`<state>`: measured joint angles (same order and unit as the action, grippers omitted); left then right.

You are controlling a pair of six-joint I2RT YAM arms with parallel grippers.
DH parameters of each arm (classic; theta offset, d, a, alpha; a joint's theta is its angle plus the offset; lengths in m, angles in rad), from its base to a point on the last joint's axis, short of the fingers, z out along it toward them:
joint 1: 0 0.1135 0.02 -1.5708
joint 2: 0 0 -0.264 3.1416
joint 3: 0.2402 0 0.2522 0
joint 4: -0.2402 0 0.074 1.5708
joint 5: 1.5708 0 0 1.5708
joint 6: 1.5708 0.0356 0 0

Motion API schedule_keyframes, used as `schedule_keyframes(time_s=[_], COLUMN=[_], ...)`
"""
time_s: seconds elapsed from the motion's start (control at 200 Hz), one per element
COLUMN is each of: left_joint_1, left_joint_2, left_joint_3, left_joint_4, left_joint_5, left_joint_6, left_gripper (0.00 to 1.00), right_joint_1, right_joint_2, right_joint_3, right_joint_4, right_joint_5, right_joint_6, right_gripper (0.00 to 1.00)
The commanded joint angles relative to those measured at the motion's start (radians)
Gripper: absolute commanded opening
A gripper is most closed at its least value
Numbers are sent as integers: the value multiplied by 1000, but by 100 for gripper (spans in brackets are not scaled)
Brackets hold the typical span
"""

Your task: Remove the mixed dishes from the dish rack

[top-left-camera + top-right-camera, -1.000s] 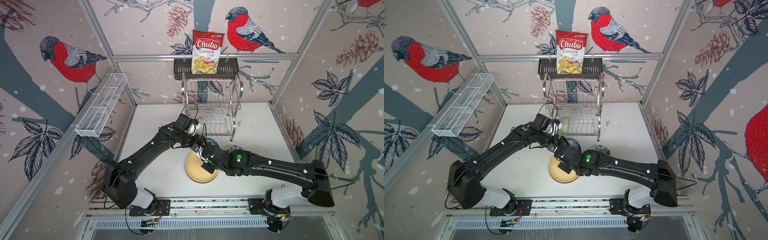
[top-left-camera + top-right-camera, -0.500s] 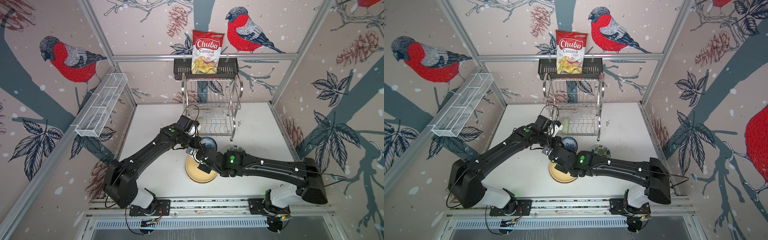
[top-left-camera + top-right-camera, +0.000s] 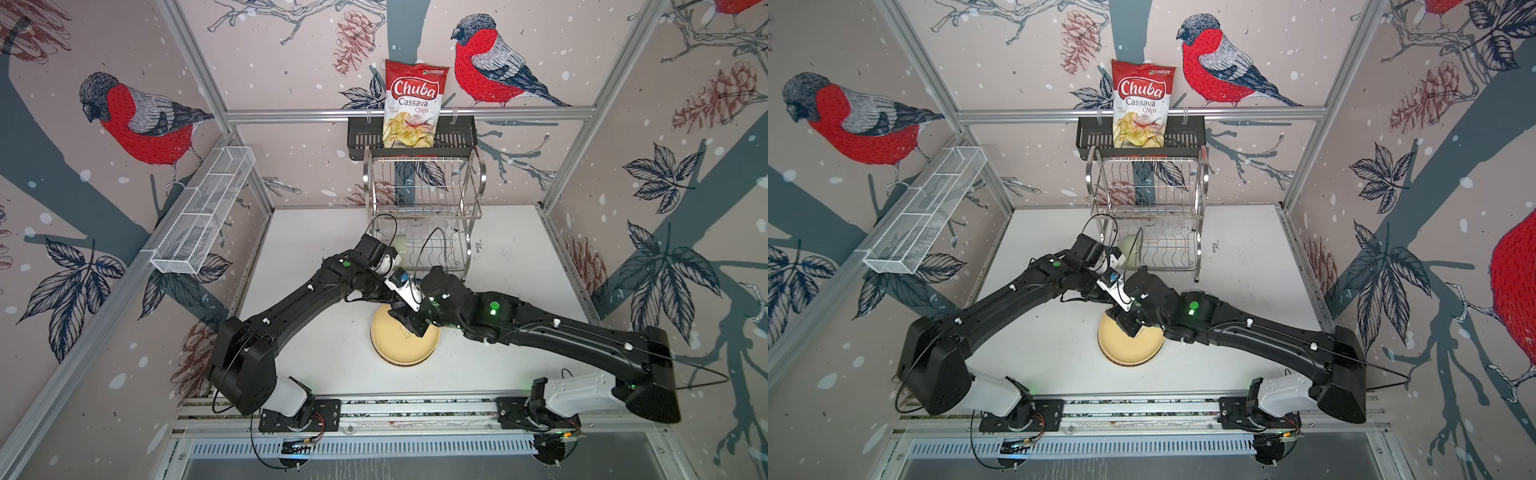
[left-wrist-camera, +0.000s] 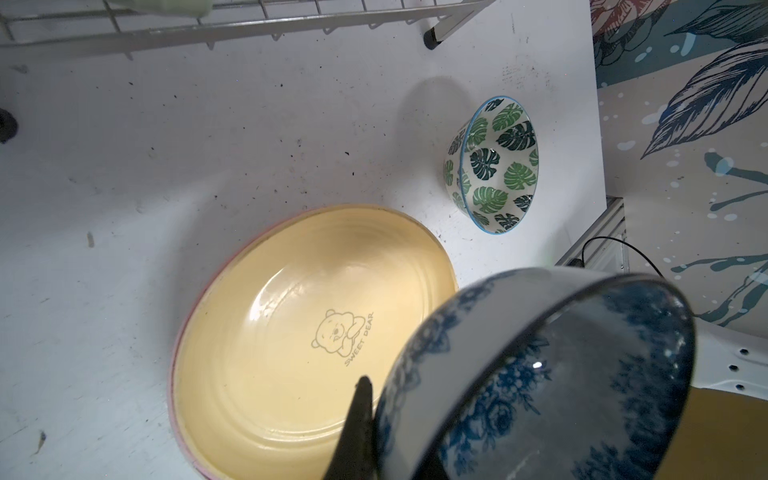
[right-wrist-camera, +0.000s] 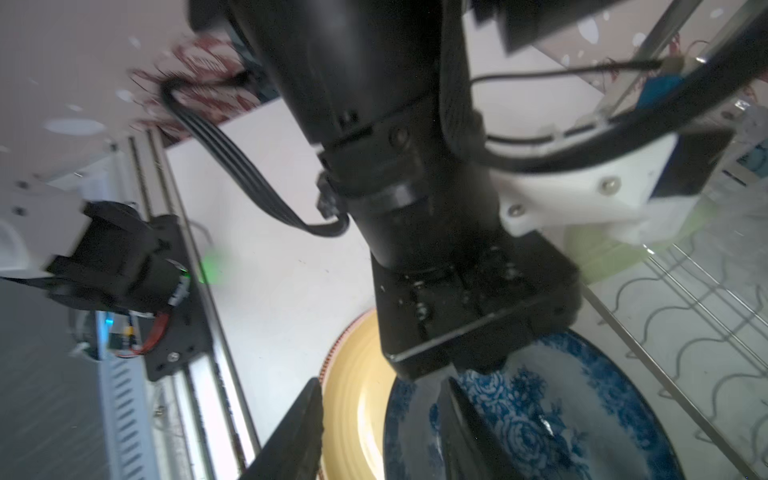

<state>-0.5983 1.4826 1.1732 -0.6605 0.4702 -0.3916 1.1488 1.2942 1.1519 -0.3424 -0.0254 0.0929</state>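
- Blue bowl [image 4: 540, 374] held over yellow plate [image 3: 405, 343], rim pinched by left gripper [image 4: 390, 449], newly closed.
- Right gripper [image 5: 380, 428] just released, part open astride the rim.
- Handover judged complete; right gripper taking hold of the bowl again likely next.
- Green bowl [image 3: 1130, 249] left in rack [image 3: 424, 187]; unloading unfinished.

My two arms, black with white parts
My left arm [image 3: 291, 307] and right arm [image 3: 561, 332] are matt black, each with one small green light [image 3: 493, 311]; the housings [image 3: 582, 392] at the near rail are white, thin black cables [image 5: 249, 183] loop at the wrists, and my right gripper [image 5: 380, 428] has slim black fingers [image 5: 299, 432].
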Motion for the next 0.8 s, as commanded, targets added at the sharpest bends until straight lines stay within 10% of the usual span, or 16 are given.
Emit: schedule_keyframes(time_s=[0.0, 0.29, 0.585, 0.795], left_joint_1=[3, 9, 11, 11], left_joint_2=[14, 49, 93, 94], left_joint_3=[15, 69, 132, 132], left_joint_4=[22, -9, -51, -58], left_joint_5=[23, 6, -5, -5], left_joint_6=[10, 25, 40, 39], left_gripper=[0, 0, 0, 0], right_joint_1=[-66, -292, -301, -305], right_joint_2=[-75, -147, 42, 196], right_joint_3=[-26, -113, -67, 43], right_joint_4=[95, -39, -80, -119], right_joint_5=[-148, 12, 12, 27], right_joint_6=[107, 242, 264, 268], right_gripper=[46, 44, 45, 27])
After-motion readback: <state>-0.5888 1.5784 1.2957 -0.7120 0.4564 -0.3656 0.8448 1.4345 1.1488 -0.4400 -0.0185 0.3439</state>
